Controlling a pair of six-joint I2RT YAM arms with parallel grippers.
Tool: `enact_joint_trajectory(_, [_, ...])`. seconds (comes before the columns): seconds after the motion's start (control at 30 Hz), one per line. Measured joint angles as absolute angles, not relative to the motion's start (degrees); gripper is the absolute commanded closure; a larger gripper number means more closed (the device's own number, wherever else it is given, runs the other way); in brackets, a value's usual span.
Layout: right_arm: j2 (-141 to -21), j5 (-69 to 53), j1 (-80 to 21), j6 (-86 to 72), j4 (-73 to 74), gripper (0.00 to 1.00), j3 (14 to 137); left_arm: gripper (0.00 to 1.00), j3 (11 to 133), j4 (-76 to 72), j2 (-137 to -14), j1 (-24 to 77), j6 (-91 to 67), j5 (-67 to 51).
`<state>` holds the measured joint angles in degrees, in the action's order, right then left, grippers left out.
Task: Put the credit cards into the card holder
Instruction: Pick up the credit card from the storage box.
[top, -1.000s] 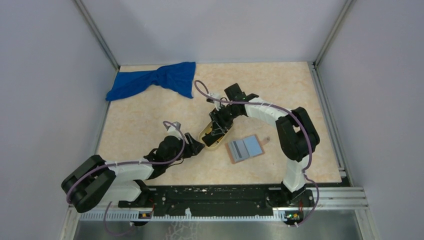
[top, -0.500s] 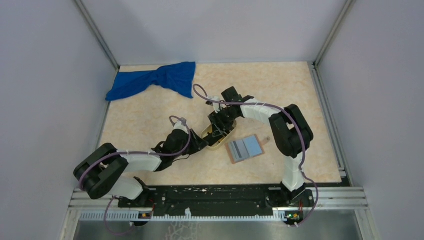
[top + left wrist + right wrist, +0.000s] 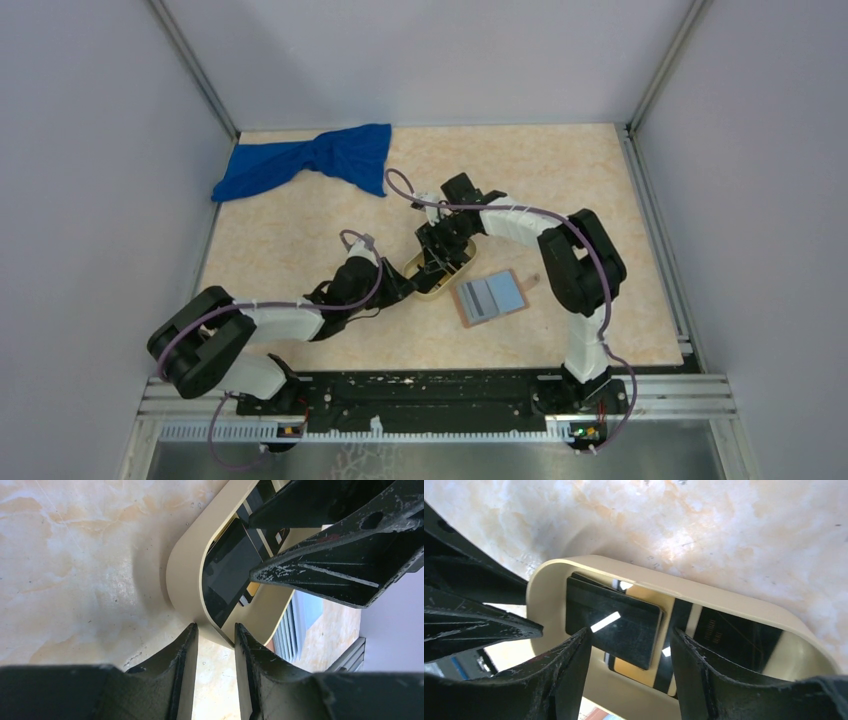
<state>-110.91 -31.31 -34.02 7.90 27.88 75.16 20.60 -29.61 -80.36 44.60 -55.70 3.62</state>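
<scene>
Tray (image 3: pixel 433 295), oval and tan with a raised rim, near the middle of the table (image 3: pixel 280 240). Inside it, black card (image 3: pixel 614 625) lying flat towards the end nearer the left arm. Second card (image 3: pixel 729 635) partly beneath it, glossy, colour hard to tell. Card holder (image 3: pixel 490 297) open and flat on the table just to the right of the tray, blue-grey inside facing up, reddish-brown edge showing round it.

Left pincer (image 3: pixel 215 630) low at the tray's rounded end, jaws at a narrow gap with the curve of the rim sitting right in that gap. Cannot tell whether clamped on the rim or only straddling it.

Right pincer (image 3: pixel 630 636) over the tray from the far side, jaws about half apart, one finger (image 3: pixel 569 675) on each side above the black card, nothing held between them. Tips of the two pincers close together over the same end of the tray.

Blue cloth (image 3: pixel 310 160) crumpled at the far left corner of the table, well apart from everything else.
</scene>
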Motion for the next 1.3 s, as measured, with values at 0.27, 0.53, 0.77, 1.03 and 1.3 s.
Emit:
enact_joint_trajectory(0.27, [-109.65, -23.81, -34.17, 9.28, 27.88, 0.36, 75.16, 0.63, 20.8, -29.19, -80.34, 44.6, -55.72, 3.64])
enact_joint_trajectory(0.53, [-109.67, -23.88, -34.17, 9.39, 29.1, 0.35, 75.16, 0.64, 21.1, -28.99, -80.49, 44.6, -55.7, 3.51])
enact_joint_trajectory(0.77, [-111.39, -29.17, -34.17, 8.86, 31.57, 0.38, 77.01, 0.65, 21.54, -28.99, -80.93, 44.6, -55.68, 3.36])
enact_joint_trajectory(1.03, [-112.38, -33.74, -33.82, 8.14, 32.88, 0.42, 77.8, 0.65, 21.65, -29.02, -81.06, 44.58, -55.68, 3.18])
enact_joint_trajectory(1.3, [-112.38, -35.77, -33.06, 7.92, 32.53, 0.45, 77.8, 0.65, 21.65, -28.97, -81.06, 44.58, -55.68, 3.16])
